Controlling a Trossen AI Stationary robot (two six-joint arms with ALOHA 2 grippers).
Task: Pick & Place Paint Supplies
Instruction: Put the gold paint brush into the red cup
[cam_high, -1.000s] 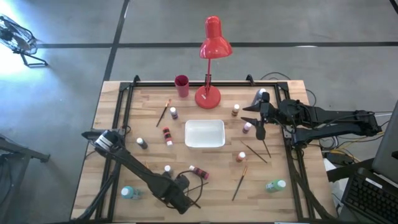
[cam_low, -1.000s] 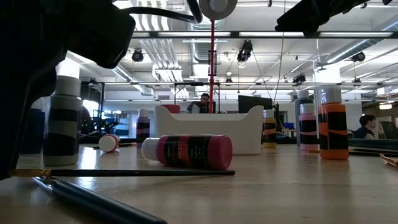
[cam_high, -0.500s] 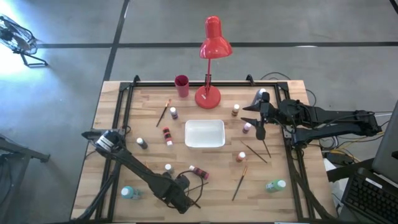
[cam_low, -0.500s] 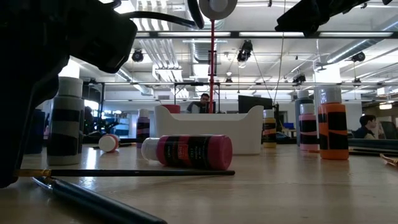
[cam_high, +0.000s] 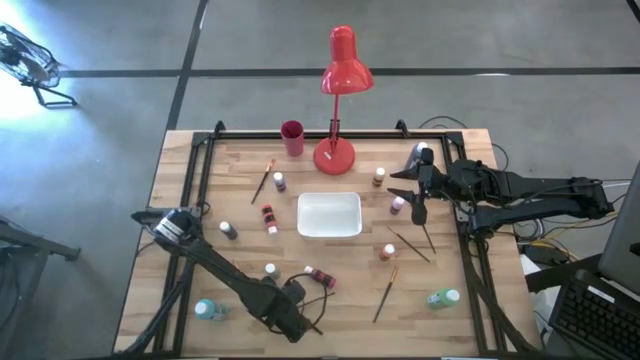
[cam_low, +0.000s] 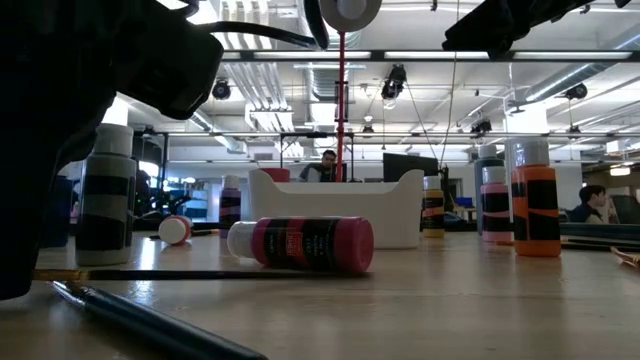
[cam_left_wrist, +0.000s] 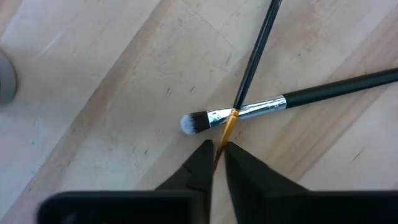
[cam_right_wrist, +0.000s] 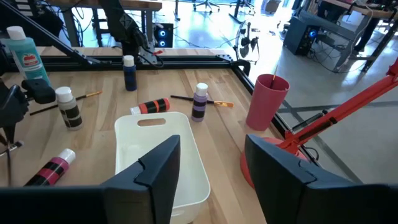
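— Left wrist view: thin orange-tipped brush (cam_left_wrist: 228, 126) vanishing between dark fingers (cam_left_wrist: 245, 171), handle cut off at frame edge. Thicker black brush (cam_left_wrist: 273, 104) also running out of frame.

— Noted. Beside the crossing brushes, grey blur (cam_left_wrist: 6, 76) at frame edge, unidentifiable.

— Low view: huge dark arm mass (cam_low: 70, 110) covering everything behind it, partly masking black-banded bottle (cam_low: 106, 200).

— Bottle labels unreadable. White tray (cam_low: 335, 207) hiding whatever sits behind.

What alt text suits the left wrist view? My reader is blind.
The left end effector is shut on a thin brush where it crosses a silver-ferruled brush lying on the wooden table.
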